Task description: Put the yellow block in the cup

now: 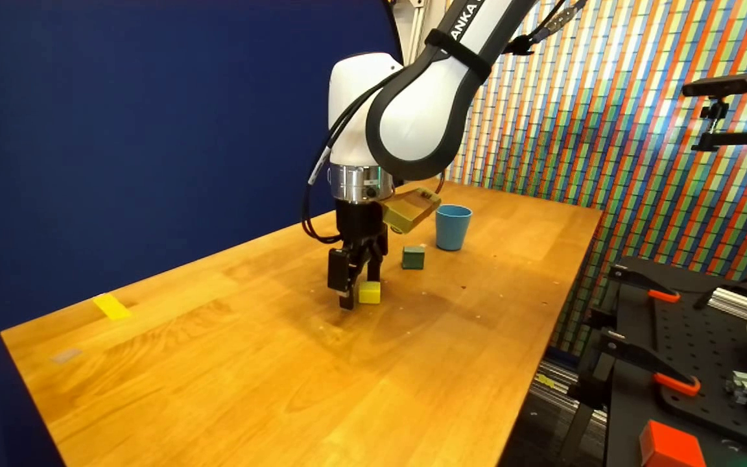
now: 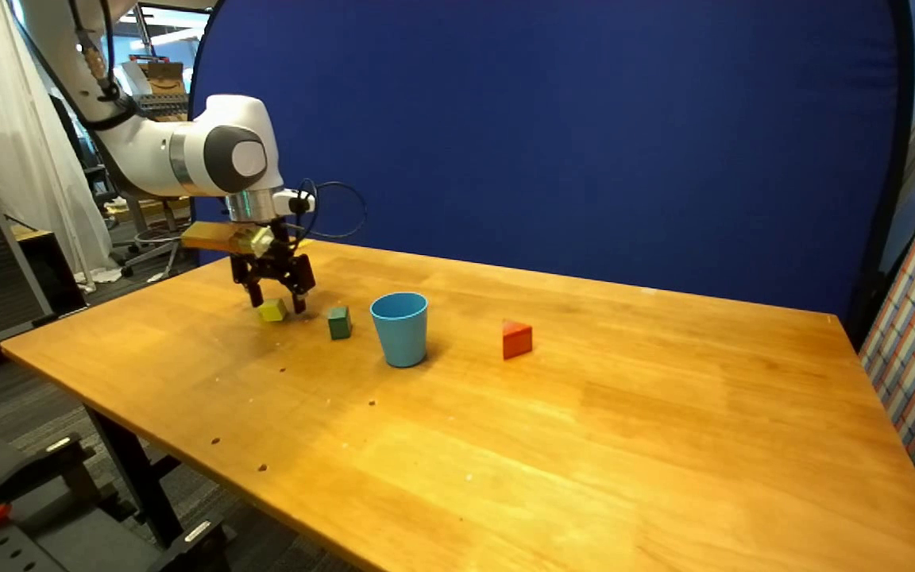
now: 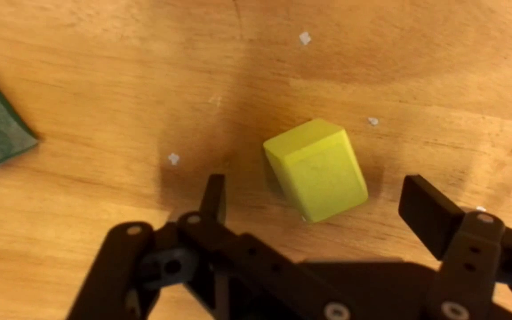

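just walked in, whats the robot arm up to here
A robot arm holds its open gripper at a yellow block on the wooden table. In the wrist view the fingers stand to either side with gaps, so nothing is gripped yet. It's probably about to pick the block up for the blue cup, which stands upright on the table past a dark green cube.

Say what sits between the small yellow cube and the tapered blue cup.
A dark green cube sits between the small yellow cube and the tapered blue cup; this shows in both exterior views.
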Robot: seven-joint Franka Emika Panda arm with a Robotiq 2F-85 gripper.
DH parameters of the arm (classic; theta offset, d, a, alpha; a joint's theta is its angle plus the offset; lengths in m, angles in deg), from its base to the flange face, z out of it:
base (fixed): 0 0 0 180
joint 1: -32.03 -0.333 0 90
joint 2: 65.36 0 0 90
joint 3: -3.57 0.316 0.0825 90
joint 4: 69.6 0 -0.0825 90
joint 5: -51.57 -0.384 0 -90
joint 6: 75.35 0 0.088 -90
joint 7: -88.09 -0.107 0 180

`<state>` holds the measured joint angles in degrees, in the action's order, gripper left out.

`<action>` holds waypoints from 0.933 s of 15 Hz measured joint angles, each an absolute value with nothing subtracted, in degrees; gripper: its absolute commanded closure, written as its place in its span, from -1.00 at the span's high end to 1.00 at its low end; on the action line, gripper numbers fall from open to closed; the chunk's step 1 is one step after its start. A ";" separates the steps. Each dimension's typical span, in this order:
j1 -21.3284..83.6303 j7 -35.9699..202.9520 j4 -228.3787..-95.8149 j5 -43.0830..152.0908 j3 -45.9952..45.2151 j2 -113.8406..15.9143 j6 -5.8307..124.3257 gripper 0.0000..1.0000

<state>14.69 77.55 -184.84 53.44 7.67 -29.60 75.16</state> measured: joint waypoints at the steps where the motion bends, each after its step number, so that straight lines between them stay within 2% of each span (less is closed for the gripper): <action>1: 14.69 76.36 -184.96 53.44 7.66 -29.87 74.10 1.00; 2: 14.69 75.09 -185.21 53.44 7.62 -30.21 73.11 1.00; 3: 14.70 74.03 -185.57 53.43 7.57 -30.60 72.23 0.50; 4: 14.70 73.12 -186.05 53.43 7.47 -31.05 71.82 0.46; 5: 14.69 72.56 -186.59 53.43 7.35 -31.47 71.81 0.32; 11: 11.12 70.17 -190.39 60.11 4.49 -32.65 78.94 -0.64; 12: 10.17 69.63 -190.92 60.85 4.02 -32.74 80.28 -0.76; 14: 8.57 68.43 -191.83 61.92 2.83 -33.13 81.50 -0.74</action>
